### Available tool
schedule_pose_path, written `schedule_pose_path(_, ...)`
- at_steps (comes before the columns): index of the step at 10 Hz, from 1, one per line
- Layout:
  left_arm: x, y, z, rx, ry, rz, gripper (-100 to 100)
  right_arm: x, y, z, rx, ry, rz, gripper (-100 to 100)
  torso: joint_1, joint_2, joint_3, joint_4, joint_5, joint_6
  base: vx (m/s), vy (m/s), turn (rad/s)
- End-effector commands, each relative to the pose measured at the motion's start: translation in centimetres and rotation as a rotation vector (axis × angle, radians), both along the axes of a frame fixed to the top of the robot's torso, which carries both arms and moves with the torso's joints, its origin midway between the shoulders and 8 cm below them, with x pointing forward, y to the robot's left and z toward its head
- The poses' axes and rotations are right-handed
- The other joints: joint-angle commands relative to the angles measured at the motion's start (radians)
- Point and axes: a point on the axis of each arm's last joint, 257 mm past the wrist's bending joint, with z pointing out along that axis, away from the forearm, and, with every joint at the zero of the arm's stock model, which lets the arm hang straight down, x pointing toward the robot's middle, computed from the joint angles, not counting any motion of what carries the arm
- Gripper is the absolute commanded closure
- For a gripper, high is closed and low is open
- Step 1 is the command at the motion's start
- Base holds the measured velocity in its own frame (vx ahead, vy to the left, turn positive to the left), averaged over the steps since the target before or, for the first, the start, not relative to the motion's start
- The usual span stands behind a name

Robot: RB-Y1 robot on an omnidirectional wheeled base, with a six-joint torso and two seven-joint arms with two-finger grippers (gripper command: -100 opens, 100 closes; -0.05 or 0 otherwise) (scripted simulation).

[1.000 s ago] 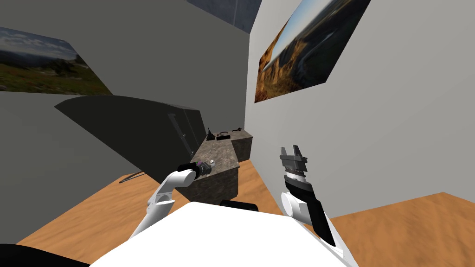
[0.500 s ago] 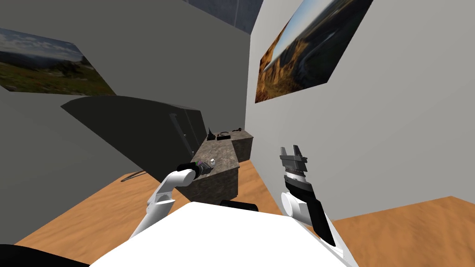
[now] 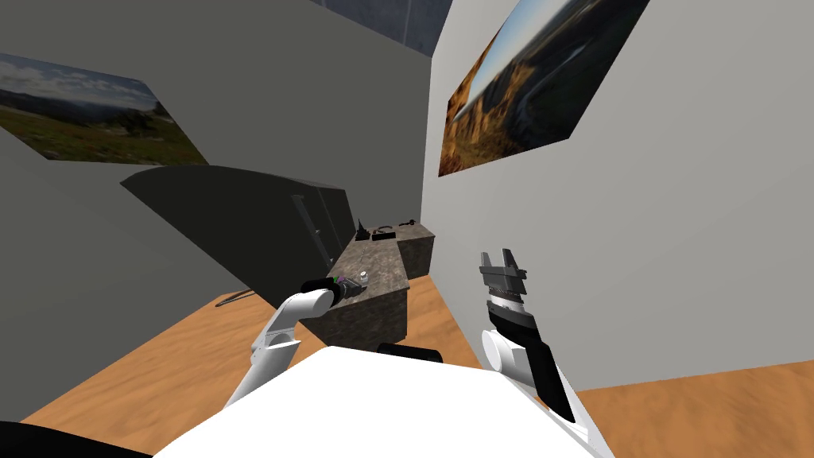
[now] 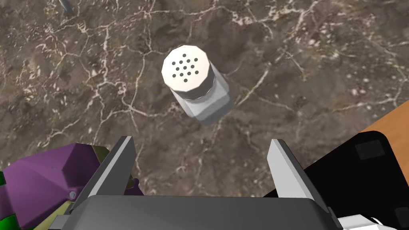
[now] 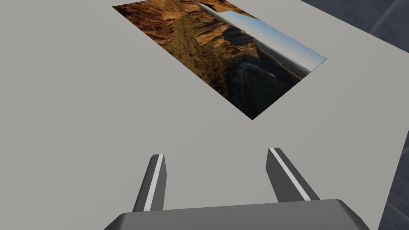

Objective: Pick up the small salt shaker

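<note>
A small salt shaker (image 4: 198, 86) with a white perforated cap and a pale grey body stands upright on a dark veined stone counter (image 4: 319, 60). My left gripper (image 4: 201, 139) hovers over it, open, and the shaker sits just beyond the fingertips, touching neither. From the head view the shaker (image 3: 363, 278) is at the counter's near end, with the left gripper (image 3: 353, 287) right beside it. My right gripper (image 3: 496, 258) is raised by the right wall, open and holding nothing.
A purple object (image 4: 52, 179) lies on the counter against my left finger. Several small dark items (image 3: 383, 234) sit at the counter's far end (image 3: 413, 234). A tall dark cabinet (image 3: 262, 230) flanks the counter's left side. Orange floor (image 3: 159, 366) surrounds it.
My left gripper has opened over the shaker. The head view has shifted slightly, so my head or base has moved. The right arm holds its pose.
</note>
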Motion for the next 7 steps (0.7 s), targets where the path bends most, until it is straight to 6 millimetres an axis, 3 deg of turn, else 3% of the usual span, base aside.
schedule_pose_path(1, 0.02, 0.23, 0.11, -0.033, 0.001, 0.036, -100, 0.0, 0.0, 0.0, 0.0, 0.0, 0.0, 0, 0.0, 0.0, 0.0, 0.0, 0.0, 0.0, 0.019, -0.029, 0.06)
schedule_pose_path(7, 0.09, 0.95, 0.44, -0.138, 0.004, 0.148, -100, 0.0, 0.0, 0.0, 0.0, 0.0, 0.0, 0, 0.0, 0.0, 0.0, 0.0, 0.0, 0.0, 0.017, -0.029, 0.05)
